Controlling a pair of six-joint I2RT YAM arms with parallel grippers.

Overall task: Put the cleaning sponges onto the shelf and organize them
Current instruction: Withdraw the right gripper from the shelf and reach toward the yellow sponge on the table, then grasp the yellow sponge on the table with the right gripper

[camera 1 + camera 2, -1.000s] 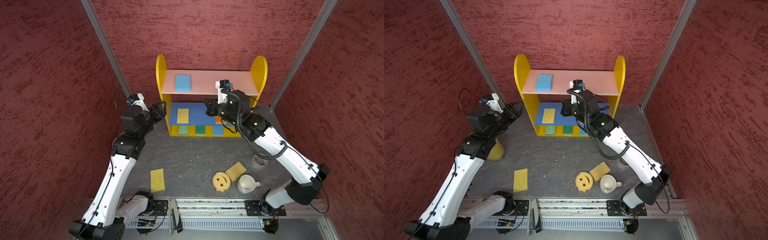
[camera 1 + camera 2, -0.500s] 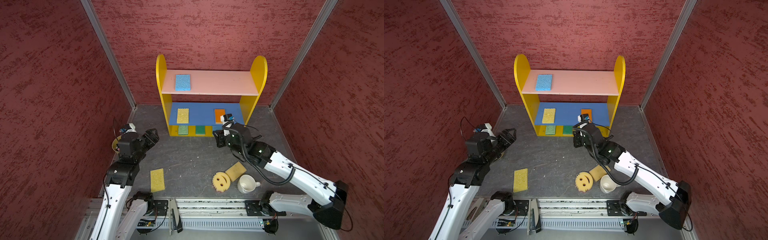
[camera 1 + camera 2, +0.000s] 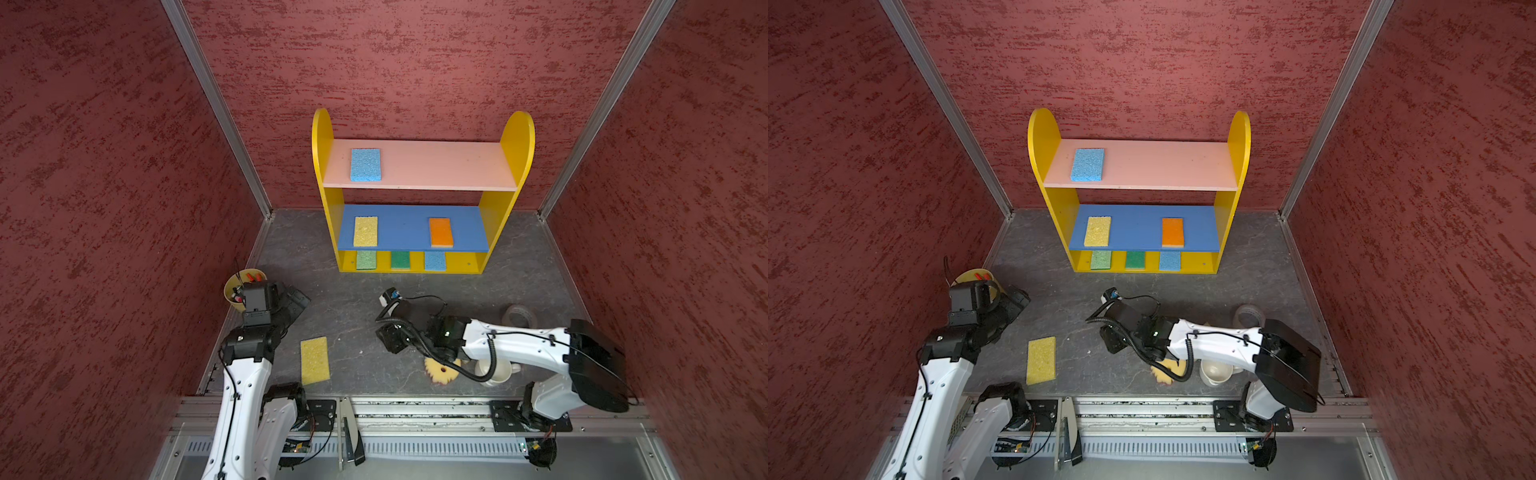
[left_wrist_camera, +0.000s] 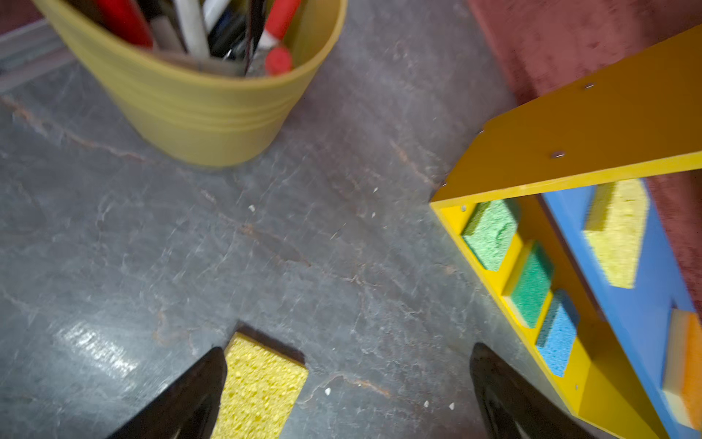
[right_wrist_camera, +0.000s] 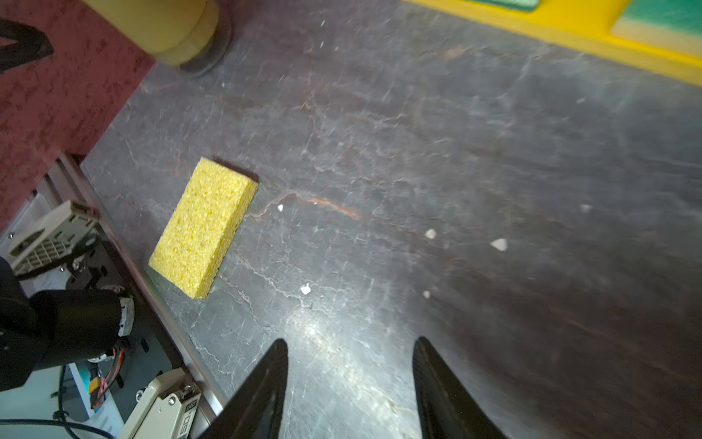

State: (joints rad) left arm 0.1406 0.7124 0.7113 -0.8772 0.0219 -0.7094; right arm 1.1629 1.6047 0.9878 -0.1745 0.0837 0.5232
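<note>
The yellow sponge (image 3: 315, 360) lies flat on the worktop (image 3: 357, 299), lower left in both top views, its long axis running up-frame. The left tool (image 4: 347, 349), jaws wide apart and empty, hangs just up-left of it, nearer than the right tool (image 5: 350, 341), which is also apart and empty.

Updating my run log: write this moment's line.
left gripper open, empty | right gripper open, empty | shelf: six sponges | table: yellow sponge, round sponge

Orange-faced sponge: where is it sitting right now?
In both top views the orange-faced sponge lies flat on the shelf's blue middle board, right of centre, with a yellow sponge to its left on the same board.
</note>
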